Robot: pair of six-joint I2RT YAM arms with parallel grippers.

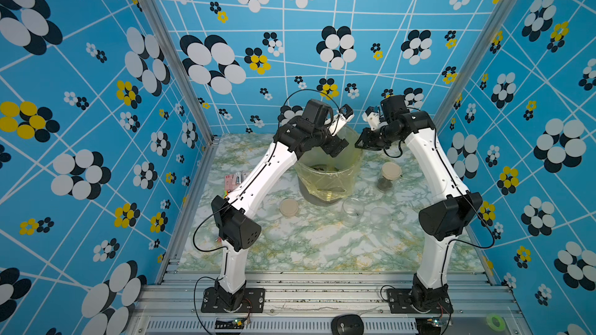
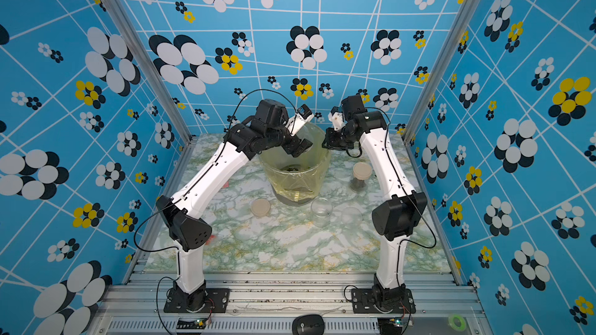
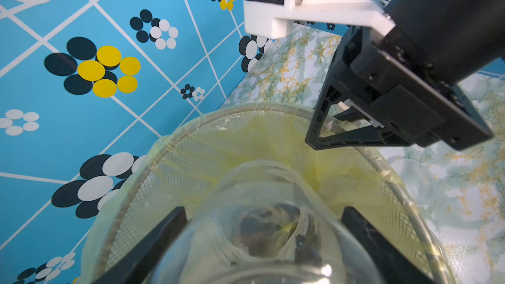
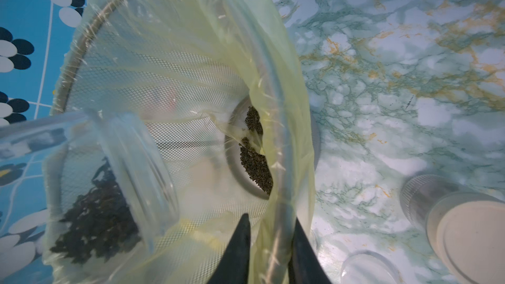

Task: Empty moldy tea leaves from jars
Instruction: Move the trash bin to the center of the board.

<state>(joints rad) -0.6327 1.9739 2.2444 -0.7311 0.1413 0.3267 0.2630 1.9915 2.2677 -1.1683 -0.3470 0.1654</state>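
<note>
One clear jar [image 3: 259,187] is clamped across its belly in my left end effector [image 3: 262,211], tipped with its mouth over the bin [image 4: 281,121]. It looks light, rigid and slick, likely breakable if dropped, so I judge a side grip on the wall, clear of the neck, is the right hold. Dark, crumbly moldy tea leaves [image 4: 95,214] lie loose inside, and dry bits like these should slide out freely. My right end effector [image 4: 270,230] is partly open and opening around the bin's bag-covered rim. Deeper down, a dark heap [image 4: 254,159] rests on the yellow liner. Farther off on the bench [image 4: 410,77], a capped jar [image 1: 388,175] stands upright, beige lid on, dark leaves showing through.
</note>
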